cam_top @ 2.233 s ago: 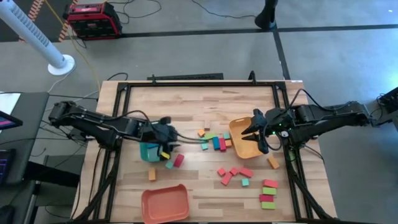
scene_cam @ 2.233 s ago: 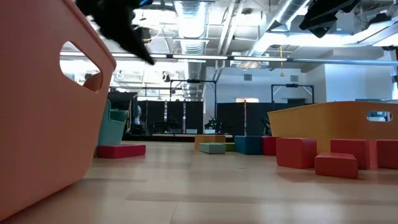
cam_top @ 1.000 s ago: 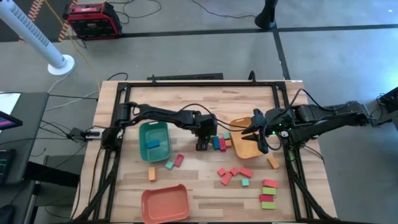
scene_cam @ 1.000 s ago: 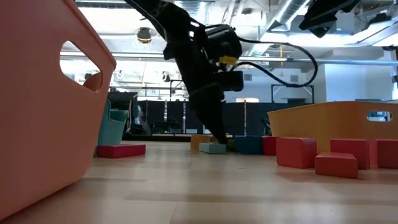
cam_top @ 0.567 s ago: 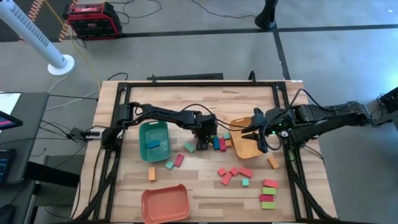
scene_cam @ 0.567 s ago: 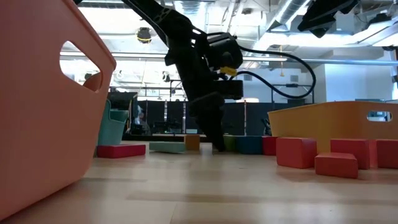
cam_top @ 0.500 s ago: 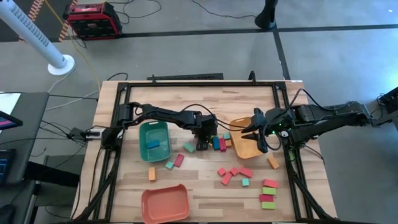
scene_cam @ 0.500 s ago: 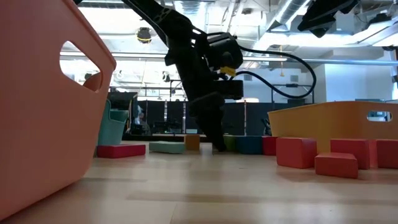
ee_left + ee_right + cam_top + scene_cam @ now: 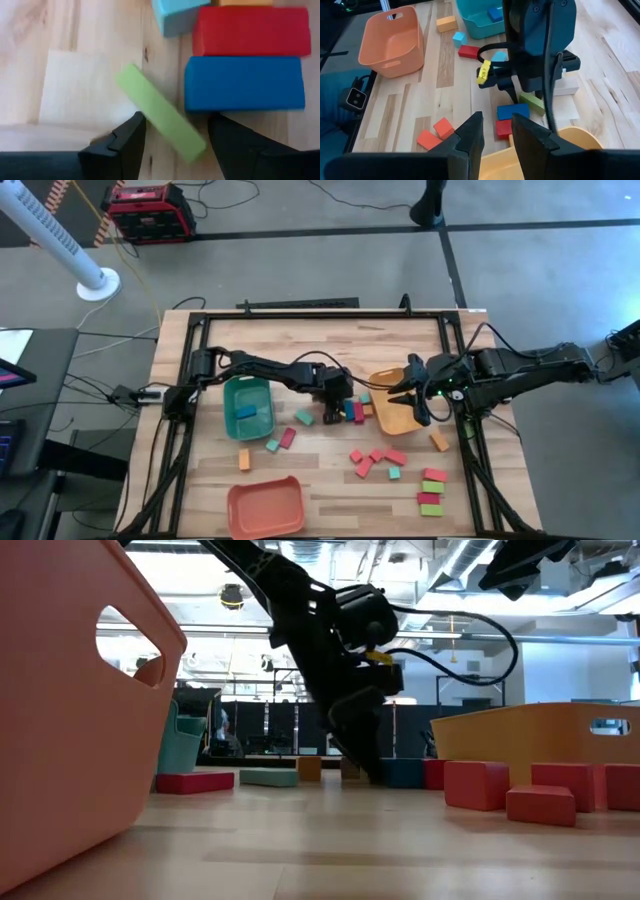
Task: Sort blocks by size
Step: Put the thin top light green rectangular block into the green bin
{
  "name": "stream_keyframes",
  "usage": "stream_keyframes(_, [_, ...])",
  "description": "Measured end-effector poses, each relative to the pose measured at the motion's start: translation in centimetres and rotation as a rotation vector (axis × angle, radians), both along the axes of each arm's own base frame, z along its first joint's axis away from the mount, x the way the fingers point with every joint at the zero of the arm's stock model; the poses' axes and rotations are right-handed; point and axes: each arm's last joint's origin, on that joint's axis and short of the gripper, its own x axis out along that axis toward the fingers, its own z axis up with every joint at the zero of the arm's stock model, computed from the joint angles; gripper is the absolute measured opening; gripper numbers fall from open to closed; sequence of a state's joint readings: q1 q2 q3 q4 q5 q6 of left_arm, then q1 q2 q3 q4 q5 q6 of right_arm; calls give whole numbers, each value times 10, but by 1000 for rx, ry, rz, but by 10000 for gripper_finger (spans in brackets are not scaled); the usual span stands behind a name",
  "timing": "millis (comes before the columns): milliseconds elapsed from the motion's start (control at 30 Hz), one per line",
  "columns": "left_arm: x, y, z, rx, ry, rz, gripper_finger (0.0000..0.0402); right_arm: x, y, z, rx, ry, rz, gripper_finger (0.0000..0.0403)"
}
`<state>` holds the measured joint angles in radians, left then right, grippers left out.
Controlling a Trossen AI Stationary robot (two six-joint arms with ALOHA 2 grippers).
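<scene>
My left gripper (image 9: 335, 412) (image 9: 176, 119) reaches down, open, into a cluster of blocks at mid-table. A light green bar (image 9: 160, 120) lies flat and slantwise between its fingers. Just beyond it are a blue block (image 9: 245, 82), a red block (image 9: 250, 31) and a pale blue one (image 9: 175, 12). A teal block (image 9: 305, 417) lies alone to the left of the cluster. More blocks (image 9: 375, 460) are scattered toward the near edge. My right gripper (image 9: 412, 398) (image 9: 497, 120) hangs part open above the yellow-orange tray (image 9: 392, 420), with nothing in it. My left gripper comes at the green bar from above, slanting down, with one finger (image 9: 131, 131) close against the bar's long side (image 9: 150, 112) and the other (image 9: 227, 135) near its end corner. I cannot tell whether either finger touches it. The bar lies flat on the table.
A teal tray (image 9: 262, 392) holding a blue block stands left of the cluster. A salmon tray (image 9: 265, 507) sits at the near edge. A red bar (image 9: 288, 438), a small teal cube (image 9: 271, 445) and an orange block (image 9: 244, 459) lie between them. Stacked blocks (image 9: 432, 490) lie near right.
The teal block has slid out of the cluster toward the table's left and lies alone near the teal tray. My left gripper's tips have then swung a little toward the right, over the green bar, and the wrist has rolled slightly.
</scene>
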<state>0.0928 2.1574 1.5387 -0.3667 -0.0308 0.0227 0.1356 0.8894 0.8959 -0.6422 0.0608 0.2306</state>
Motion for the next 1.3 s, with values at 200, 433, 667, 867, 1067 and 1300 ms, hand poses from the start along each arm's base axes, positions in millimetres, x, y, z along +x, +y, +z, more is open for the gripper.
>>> stream_keyframes(200, [0,3,0,16,-6,44,197,0,0,0,-1,0,-1,133])
stream_keyframes(433, [-2,4,-1,50,24,24,127,0,0,0,-1,0,0,133])
stream_keyframes(667, [-5,1,2,80,51,-31,53,0,0,0,-3,1,1,133])
stream_keyframes(867, [-14,-1,23,92,68,-53,54,0,0,0,-3,1,1,133])
stream_keyframes(1067, [-45,-7,69,108,153,-63,62,0,0,0,-4,1,1,133])
stream_keyframes(1300, [-107,-29,137,190,263,-13,60,0,0,-1,-4,4,2,133])
